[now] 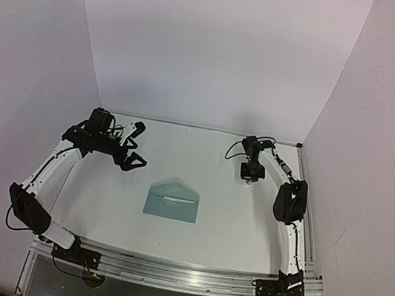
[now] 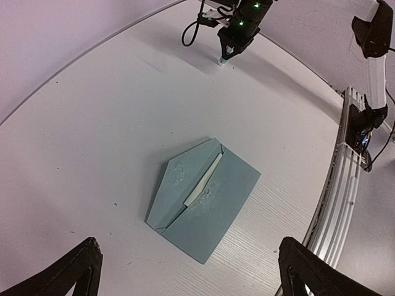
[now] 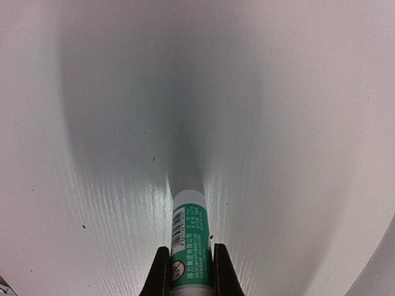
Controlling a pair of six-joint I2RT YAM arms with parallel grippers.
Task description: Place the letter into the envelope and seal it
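The pale teal envelope point(image 1: 171, 202) lies flat mid-table with its triangular flap open toward the far side; it also shows in the left wrist view point(image 2: 213, 213). Only a thin cream strip of the letter point(image 2: 203, 182) shows at the envelope's mouth; the remainder is hidden inside. Faint smears mark the paper near the mouth. My left gripper point(image 1: 136, 146) is open and empty, held above the table left of and beyond the envelope point(image 2: 188, 274). My right gripper point(image 1: 251, 174) is shut on a green-and-white glue stick point(image 3: 191, 228), which points down at the table at the back right point(image 2: 223, 60).
White walls enclose the table on the left, back and right. An aluminium rail point(image 1: 178, 269) runs along the near edge and also shows in the left wrist view point(image 2: 339, 185). The right arm's cable loops near the back wall point(image 1: 233, 148).
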